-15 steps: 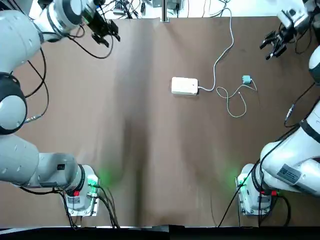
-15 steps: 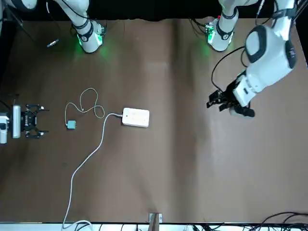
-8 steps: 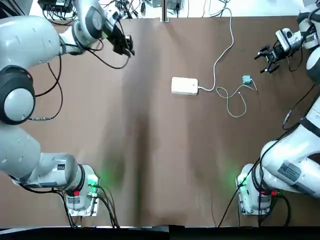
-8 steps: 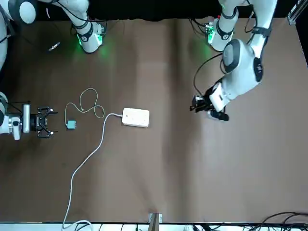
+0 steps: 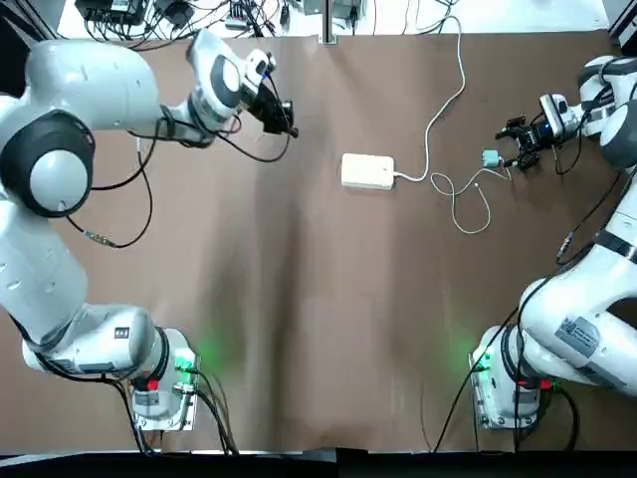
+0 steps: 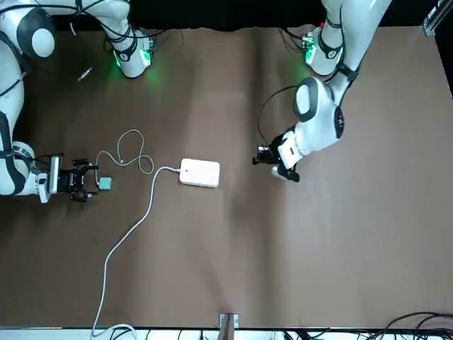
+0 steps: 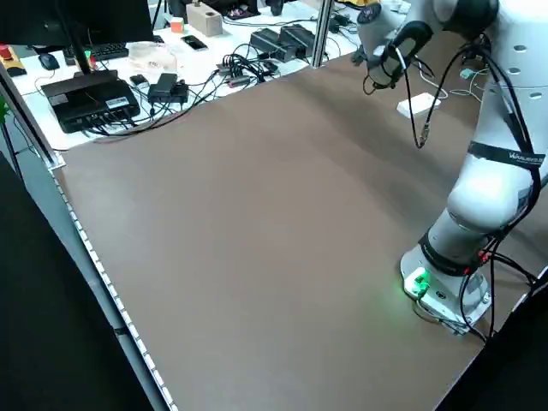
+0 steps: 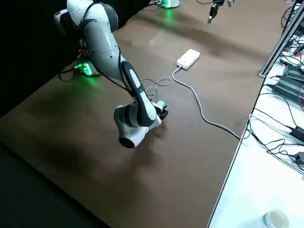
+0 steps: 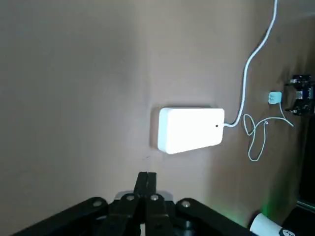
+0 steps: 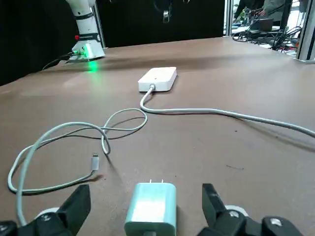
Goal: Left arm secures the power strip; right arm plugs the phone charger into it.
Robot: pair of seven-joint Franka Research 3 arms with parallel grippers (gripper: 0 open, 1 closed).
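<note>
The white power strip (image 5: pixel 367 170) lies flat mid-table, and its thick cord (image 5: pixel 445 100) runs to the far edge. My left gripper (image 5: pixel 287 123) hovers to its left, apart from it; in the left wrist view the fingers (image 9: pixel 146 183) are shut together with nothing held, short of the power strip (image 9: pixel 191 129). The teal phone charger (image 5: pixel 491 157) rests on the table with its thin cable (image 5: pixel 468 199) looped beside it. My right gripper (image 5: pixel 514 144) is open just to its right. In the right wrist view the phone charger (image 10: pixel 151 209) sits in the gap between the spread fingers (image 10: pixel 74 209), prongs pointing away.
Both arm bases with green lights stand at the near edge (image 5: pixel 164 373) (image 5: pixel 503 378). A post (image 5: pixel 326 38) sits at the far edge, with cables and electronics (image 7: pixel 94 94) on the bench beyond. Bare brown tabletop (image 5: pixel 328 319) spreads in front of the strip.
The left gripper has swung right, from the far-left corner toward the power strip. The right gripper has come in from the far-right corner and now sits at the charger.
</note>
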